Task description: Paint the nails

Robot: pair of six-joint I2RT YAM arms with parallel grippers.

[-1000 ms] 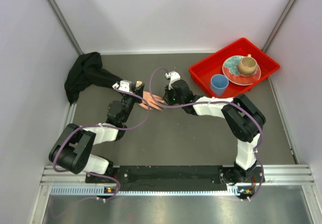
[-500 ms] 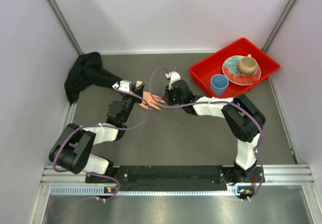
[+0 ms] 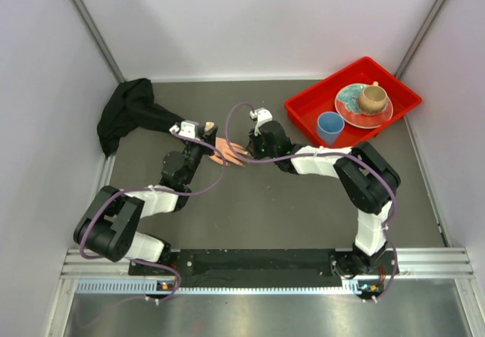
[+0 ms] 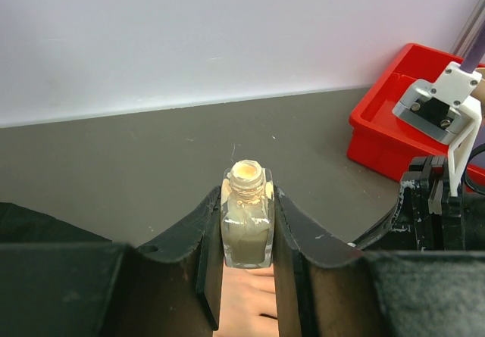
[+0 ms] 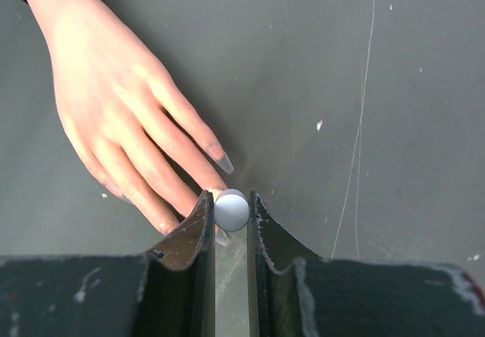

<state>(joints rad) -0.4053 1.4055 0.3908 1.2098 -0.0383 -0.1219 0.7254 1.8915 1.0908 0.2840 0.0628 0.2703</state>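
Over at the far right, a red tray [image 3: 399, 88] sits angled on the grey table [image 3: 258, 208]. Inside it is a teal-patterned plate [image 3: 348, 102] with a tan mug [image 3: 371, 98] resting on top. A blue cup [image 3: 330, 127] stands upright just beside the plate, at the tray's near-left end. White walls [image 3: 250, 19] close in the far side.

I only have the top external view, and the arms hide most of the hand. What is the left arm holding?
Observer: The left gripper has its jaws shut on a small upright bottle, neck open, no cap.
Operator: And the right?
Observer: The right gripper pinches a round white cap in its jaws, at the fingertips of the mannequin hand.
Operator: Any nail in sight?
Observer: One nail shows clearly, greyish and glossy; the next fingertip is partly behind the jaws.
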